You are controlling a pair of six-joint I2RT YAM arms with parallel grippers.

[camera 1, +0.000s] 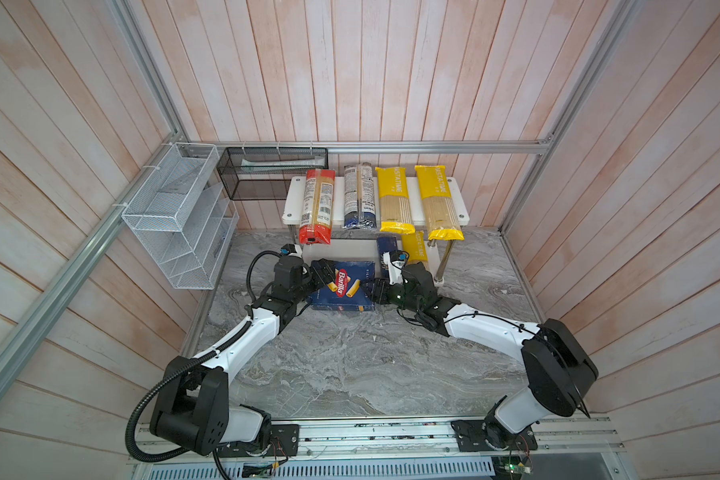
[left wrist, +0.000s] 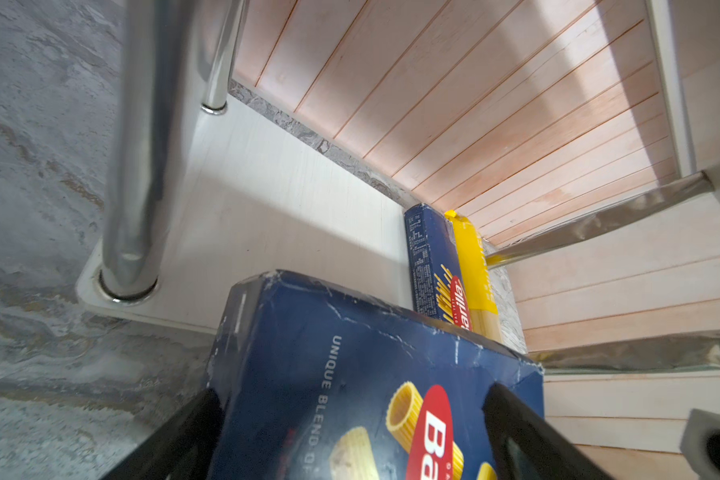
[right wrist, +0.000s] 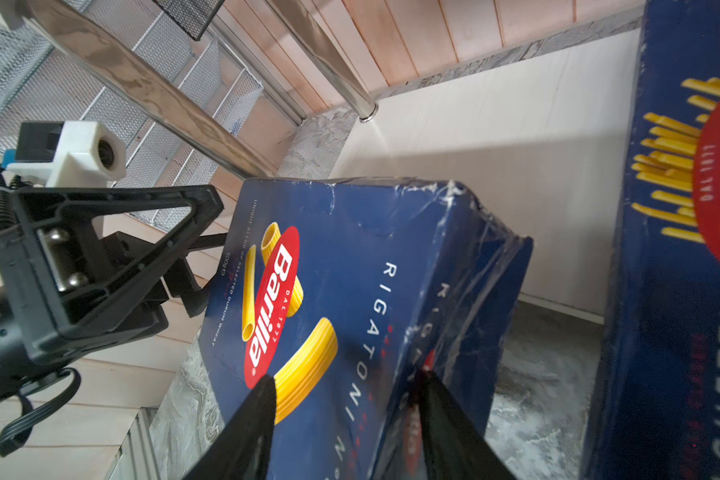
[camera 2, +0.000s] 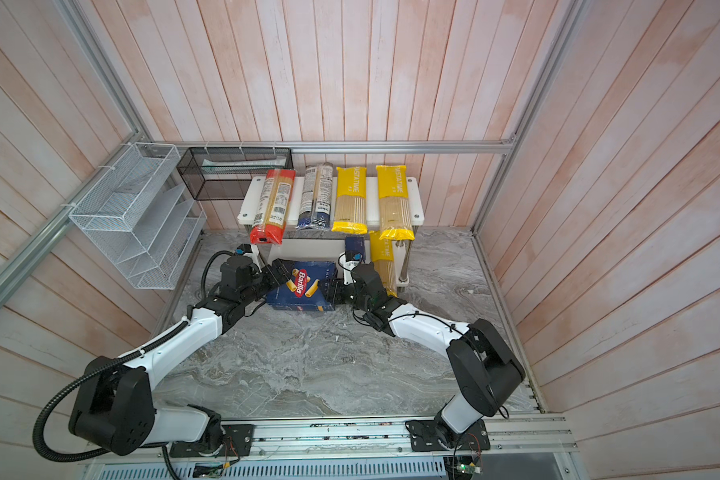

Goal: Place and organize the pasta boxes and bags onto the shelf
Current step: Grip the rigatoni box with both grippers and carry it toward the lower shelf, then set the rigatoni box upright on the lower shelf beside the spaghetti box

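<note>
My right gripper holds the dark blue Rigatoni box (camera 1: 344, 286) just in front of the shelf's lower board (camera 1: 350, 251). My left gripper (camera 1: 324, 276) is open at its left edge and my right gripper (camera 1: 371, 289) is shut on its right edge. In the right wrist view the box (right wrist: 341, 291) sits tilted between the black fingers (right wrist: 262, 399). On the lower board stand the Spaghetti box (camera 1: 387, 247) and a yellow bag (camera 1: 416, 249). The shelf's top board (camera 1: 461, 210) carries a red-ended bag (camera 1: 317, 205), a blue-ended bag (camera 1: 360, 197) and two yellow bags (camera 1: 393, 199).
A white wire-mesh rack (camera 1: 175, 216) hangs on the left wall and a black mesh basket (camera 1: 271, 170) hangs beside the shelf's back left corner. A chrome post (left wrist: 142, 145) rises close to the box's left side. Grey marble table (camera 1: 350, 365) lies in front.
</note>
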